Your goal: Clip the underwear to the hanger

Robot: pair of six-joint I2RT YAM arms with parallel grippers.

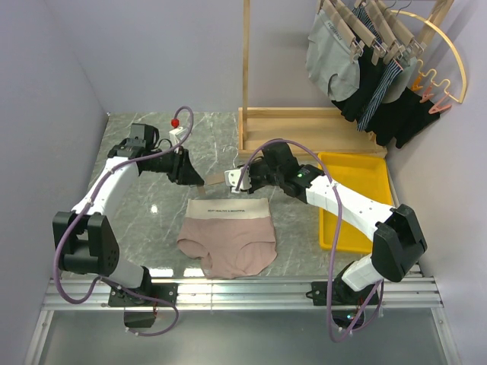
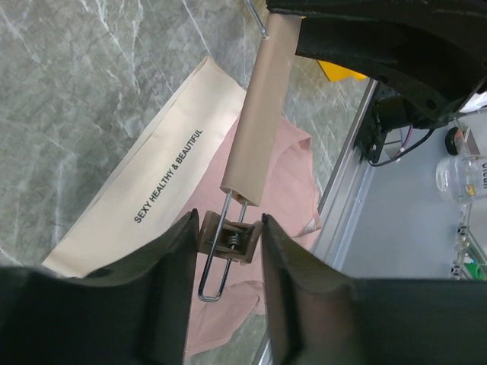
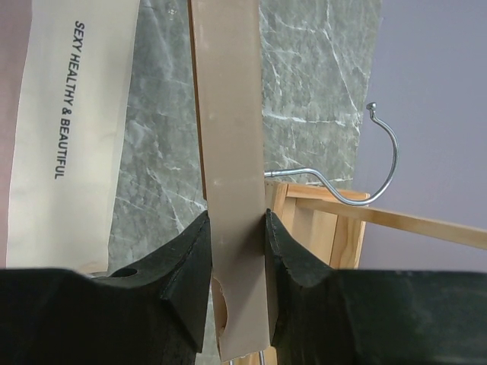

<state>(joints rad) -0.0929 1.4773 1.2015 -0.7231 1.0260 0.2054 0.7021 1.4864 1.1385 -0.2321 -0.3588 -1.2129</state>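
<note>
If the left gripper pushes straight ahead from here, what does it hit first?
Likely the wooden clip sitting between its fingers, then the hanger bar just beyond; depth is hard to judge.

One underwear [image 1: 228,243] on the table; one hanger [image 2: 259,114] between the claws; one yellow tray [image 1: 367,181]; one wooden rack [image 1: 304,122]; two claws: left claw [image 2: 228,224], right claw [image 3: 236,224].

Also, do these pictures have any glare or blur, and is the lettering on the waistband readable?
Top external view: a bright glare patch on the marble table left of the underwear; lettering too small to read. Left wrist view: waistband lettering sharp, jaws of the left gripper dark and soft. Right wrist view: hanger and lettering sharp, jaws of the right gripper nearly featureless black.
</note>
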